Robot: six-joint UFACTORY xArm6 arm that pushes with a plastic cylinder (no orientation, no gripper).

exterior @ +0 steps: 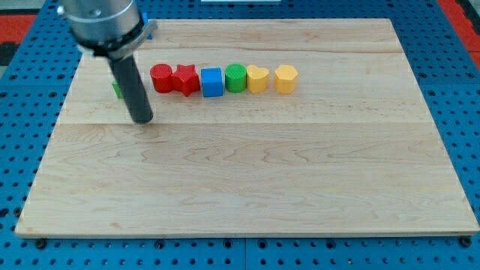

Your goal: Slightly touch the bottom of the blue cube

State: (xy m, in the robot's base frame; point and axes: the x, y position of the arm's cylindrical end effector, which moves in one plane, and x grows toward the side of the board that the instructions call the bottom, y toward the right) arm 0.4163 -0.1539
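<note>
The blue cube [212,82] sits in a row of blocks near the view's top, between a red star-shaped block [185,79] on its left and a green round block [235,77] on its right. My tip [142,118] rests on the board to the lower left of the row, well left of the blue cube and apart from it. The rod rises from the tip toward the view's top left.
A red cylinder [161,77] is at the row's left end. A yellow heart-like block [258,78] and a yellow hexagonal block [285,78] are at its right end. A green block [117,89] shows partly behind the rod. The wooden board [247,172] lies on a blue pegboard.
</note>
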